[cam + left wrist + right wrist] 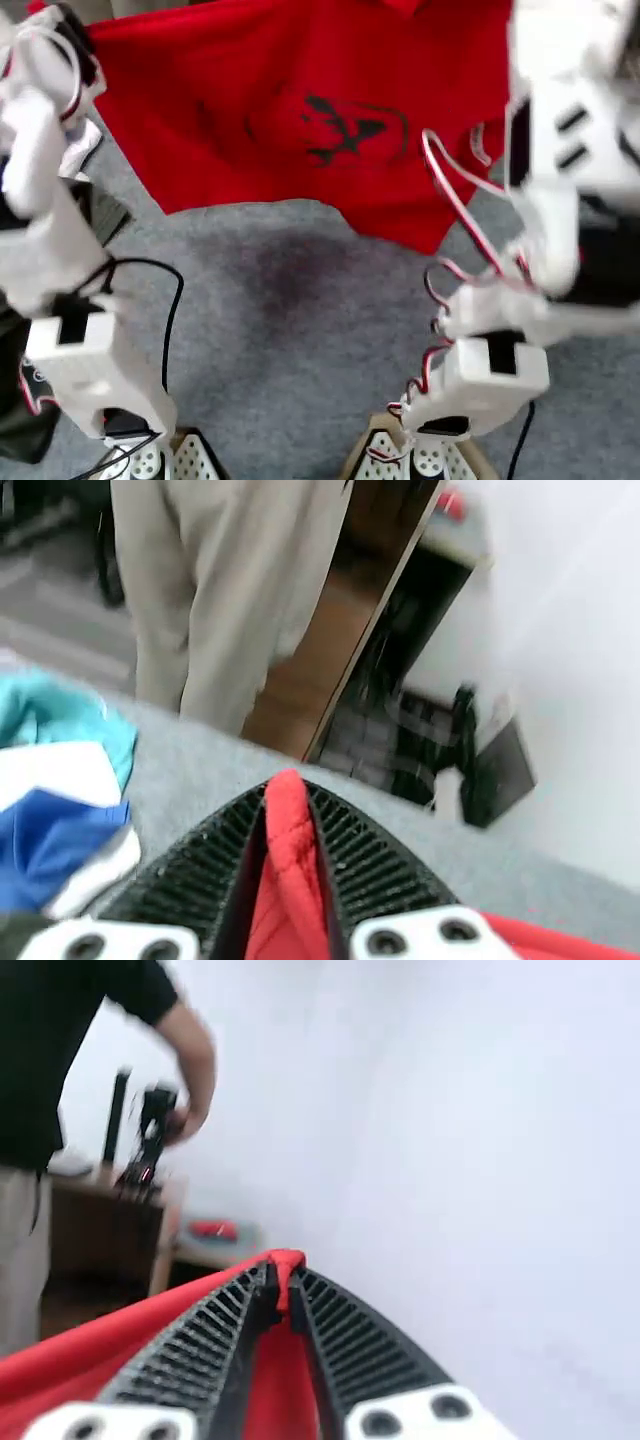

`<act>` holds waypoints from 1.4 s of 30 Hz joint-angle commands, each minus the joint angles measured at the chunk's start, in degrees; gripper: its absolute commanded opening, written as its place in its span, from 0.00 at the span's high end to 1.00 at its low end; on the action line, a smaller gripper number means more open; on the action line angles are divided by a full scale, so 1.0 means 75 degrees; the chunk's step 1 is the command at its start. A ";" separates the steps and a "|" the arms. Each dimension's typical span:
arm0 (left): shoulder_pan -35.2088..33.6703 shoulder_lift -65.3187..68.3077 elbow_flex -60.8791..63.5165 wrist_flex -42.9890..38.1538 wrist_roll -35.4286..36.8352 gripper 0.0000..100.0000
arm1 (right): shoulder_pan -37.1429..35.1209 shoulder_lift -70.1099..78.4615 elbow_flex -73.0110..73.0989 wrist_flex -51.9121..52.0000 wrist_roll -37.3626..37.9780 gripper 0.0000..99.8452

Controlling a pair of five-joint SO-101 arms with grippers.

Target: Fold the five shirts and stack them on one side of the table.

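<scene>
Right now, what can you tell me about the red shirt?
The red shirt looks like soft cloth with a black drawing on it. It is held up in the air, spread wide above the grey table. The left gripper and the right gripper each pinch a fold of it.

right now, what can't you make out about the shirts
Red shirt: far edge cut off by the high view's top edge.
Black print: blurred in the high view.
Heap of other shirts: cut off at the left wrist view's edge; no count.
Cloth inside left tool and right tool: partly hidden within each grip.
</scene>
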State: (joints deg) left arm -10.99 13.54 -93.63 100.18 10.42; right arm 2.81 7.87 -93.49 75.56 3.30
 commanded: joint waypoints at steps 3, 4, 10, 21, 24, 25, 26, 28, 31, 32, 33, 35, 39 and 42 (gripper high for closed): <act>-0.0047 -0.1459 -0.0211 0.0070 -0.0012 0.98 | 0.0170 -0.1307 -0.0229 0.0445 0.0375 0.99; -0.0047 -0.1635 -0.0211 0.0070 -0.0012 0.98 | 0.0170 -0.1459 -0.0229 0.0551 0.0399 0.99; -0.0047 -0.2198 -0.0199 0.0070 -0.0012 0.98 | 0.0170 -0.1776 -0.0205 0.0668 0.0399 0.99; -0.0047 -0.1893 0.4677 -0.0762 -0.0047 0.98 | -0.0475 -0.0111 0.2163 0.0410 0.0410 0.99; -0.0105 -0.1225 0.6623 -0.2368 -0.0047 0.98 | -0.0510 0.0779 0.2772 -0.0141 0.0410 0.99; -0.0129 -0.0955 0.7244 -0.3036 -0.0047 0.98 | -0.0522 0.1096 0.2936 -0.0340 0.0410 0.99; -0.0164 -0.0639 0.7807 -0.3763 -0.0047 0.98 | -0.0522 0.1424 0.3089 -0.0563 0.0410 0.99; -0.0176 0.0018 0.8803 -0.5404 -0.0035 0.98 | -0.0522 0.2127 0.3300 -0.1032 0.0410 0.99; -0.0188 0.1155 0.9436 -0.7478 -0.0035 0.98 | -0.0533 0.3253 0.3370 -0.1840 0.0410 0.99; -0.0188 0.1506 0.9412 -0.7842 0.0000 0.98 | -0.0533 0.3581 0.3370 -0.2086 0.0410 0.99; -0.0176 0.1823 0.9284 -0.8100 0.0000 0.98 | -0.0545 0.3874 0.3358 -0.2309 0.0410 0.99; -0.0164 0.2444 0.8721 -0.8311 0.0023 0.98 | -0.0592 0.4261 0.3347 -0.2661 0.0410 0.99; -0.0176 0.3581 0.7092 -0.8111 0.0000 0.98 | -0.0627 0.4671 0.3347 -0.3188 0.0410 0.99; -0.0164 0.4249 0.5697 -0.7396 0.0000 0.98 | -0.0639 0.4695 0.3358 -0.3059 0.0410 0.99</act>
State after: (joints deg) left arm -11.25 43.60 -38.95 41.27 10.51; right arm -1.67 43.47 -68.44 54.11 5.76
